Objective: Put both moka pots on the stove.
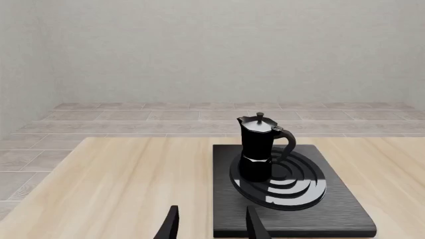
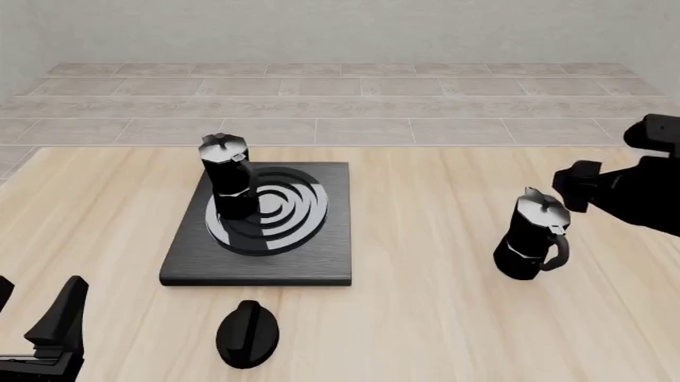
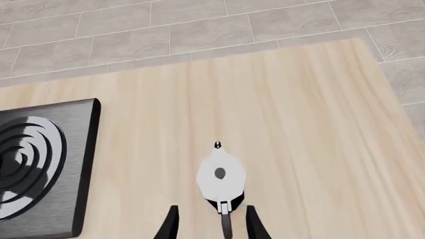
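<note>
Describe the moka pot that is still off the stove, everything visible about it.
The moka pot on the bare table is a small glossy black faceted pot with a narrow waist, a silvery lid with a small top knob, and a black side handle. It stands upright on the light wooden table, well to the right of the stove, touching only the tabletop. The right hand hangs above it, fingers open on either side of the handle, not gripping it.

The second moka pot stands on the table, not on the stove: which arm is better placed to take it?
Right, probably. The right gripper hangs open just above that pot, fingers either side of its handle; the left gripper is far across the table.
</note>
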Tool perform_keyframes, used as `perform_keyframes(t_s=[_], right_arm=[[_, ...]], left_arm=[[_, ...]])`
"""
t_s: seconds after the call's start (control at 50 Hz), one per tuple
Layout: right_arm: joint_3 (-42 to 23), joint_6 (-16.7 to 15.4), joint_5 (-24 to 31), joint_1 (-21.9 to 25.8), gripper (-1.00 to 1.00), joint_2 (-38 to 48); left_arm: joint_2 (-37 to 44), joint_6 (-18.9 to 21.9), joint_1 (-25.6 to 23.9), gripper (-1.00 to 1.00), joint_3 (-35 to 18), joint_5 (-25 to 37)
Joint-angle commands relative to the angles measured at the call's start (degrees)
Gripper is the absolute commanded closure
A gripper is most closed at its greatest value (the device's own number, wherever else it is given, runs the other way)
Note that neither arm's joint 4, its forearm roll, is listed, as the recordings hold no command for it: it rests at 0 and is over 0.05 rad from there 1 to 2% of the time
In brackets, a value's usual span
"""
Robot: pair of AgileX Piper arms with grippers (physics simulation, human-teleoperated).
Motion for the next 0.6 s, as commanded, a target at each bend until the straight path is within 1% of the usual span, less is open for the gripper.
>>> perform_keyframes(t_s=[0.02,0.42,0.6], right_arm=[[1.23,-0.2,-2.99,-0.52,-1.0,3.56],[4.89,-0.52,-7.62,-1.58,-1.0,7.91],[5.68,-0.34,-8.1,-1.35,-1.0,8.5]], left_arm=[[0.0,0.0,0.0,-1.0,0.0,0.0],[0.0,0.0,0.0,-1.0,0.0,0.0],[0.01,0.0,0.0,-1.0,0.0,0.0]])
